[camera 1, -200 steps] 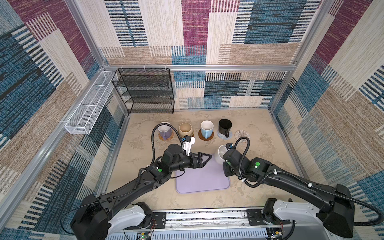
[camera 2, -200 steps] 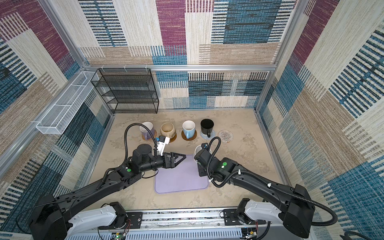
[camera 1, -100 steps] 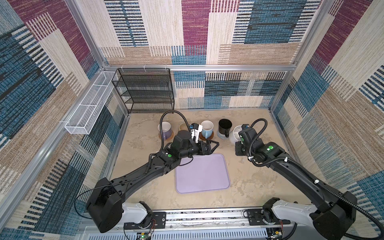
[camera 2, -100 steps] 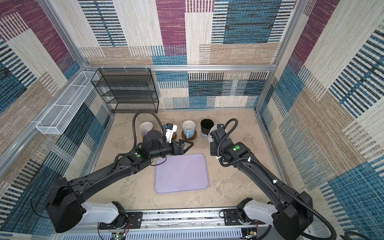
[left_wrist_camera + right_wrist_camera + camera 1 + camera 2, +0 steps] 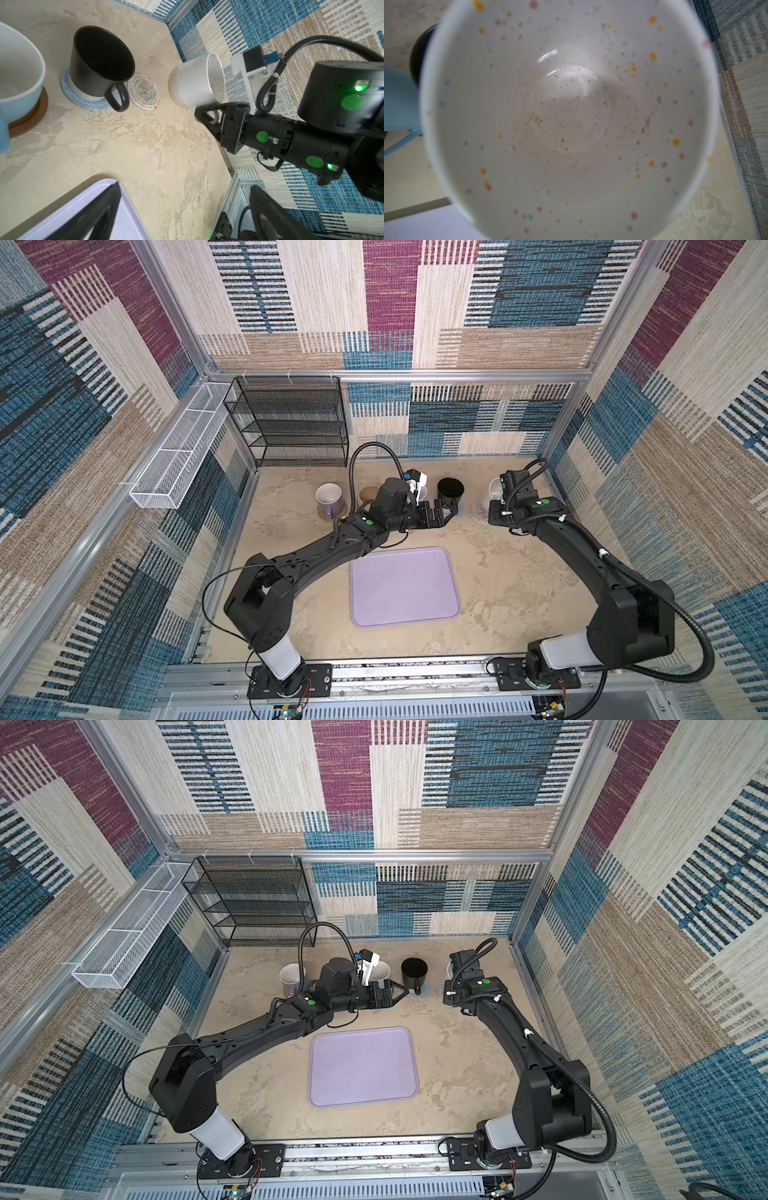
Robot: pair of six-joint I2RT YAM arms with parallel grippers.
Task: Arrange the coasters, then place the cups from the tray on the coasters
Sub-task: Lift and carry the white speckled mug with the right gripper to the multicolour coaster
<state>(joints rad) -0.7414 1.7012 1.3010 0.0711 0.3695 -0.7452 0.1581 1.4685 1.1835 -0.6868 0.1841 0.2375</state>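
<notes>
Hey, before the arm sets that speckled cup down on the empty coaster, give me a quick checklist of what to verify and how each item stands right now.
1. Grip: the right hand is shut on the handle of the speckled cup: ok.
2. White coaster bare: ok.
3. Cup upright: not ok, it hangs tilted.
4. Cup centred over the coaster: cannot tell.
5. Left hand out of the way: ok, it is open beside the black cup and apart from the coaster.
6. Tray emptied: ok.
</notes>
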